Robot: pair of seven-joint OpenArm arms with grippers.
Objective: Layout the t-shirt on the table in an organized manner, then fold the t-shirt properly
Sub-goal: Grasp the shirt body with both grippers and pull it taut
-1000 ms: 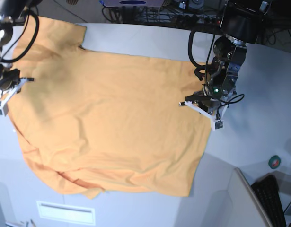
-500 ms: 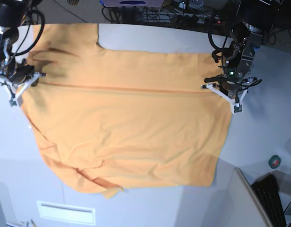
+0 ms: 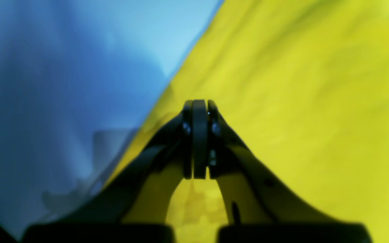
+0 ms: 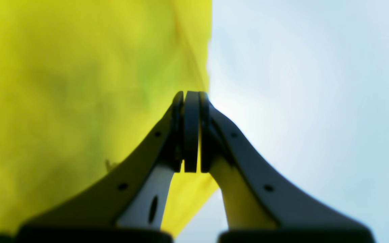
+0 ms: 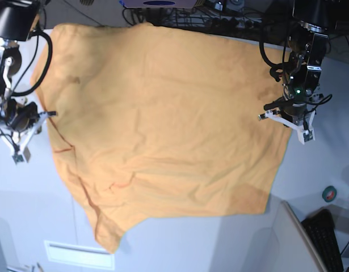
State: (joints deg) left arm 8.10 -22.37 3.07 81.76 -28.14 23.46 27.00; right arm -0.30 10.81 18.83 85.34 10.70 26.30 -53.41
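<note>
Spreading remains unfinished: the t-shirt (image 5: pixel 163 130) lies open but rumpled across the surface (image 5: pixel 327 153), left gripper (image 5: pixel 285 120) at 3 o'clock and right gripper (image 5: pixel 28 133) at 9 o'clock with jaws clenched at its side edges, folding not yet begun.

The t-shirt (image 5: pixel 163 124) is soft, matt orange-yellow cloth, thin enough to ripple into shallow wrinkles, with a stitched seam line showing near its nine o'clock edge. Beneath it, the tabletop (image 5: pixel 327 153) looks smooth, hard and pale grey-white with a faint sheen. The left gripper (image 5: pixel 285 120) and right gripper (image 5: pixel 31 136) have black, matt plastic-looking fingers (image 5: pixel 302 135) on dark bodies; in the wrist views the inner pads (image 3: pixel 199 135) look dark, smooth and rubbery.
</note>
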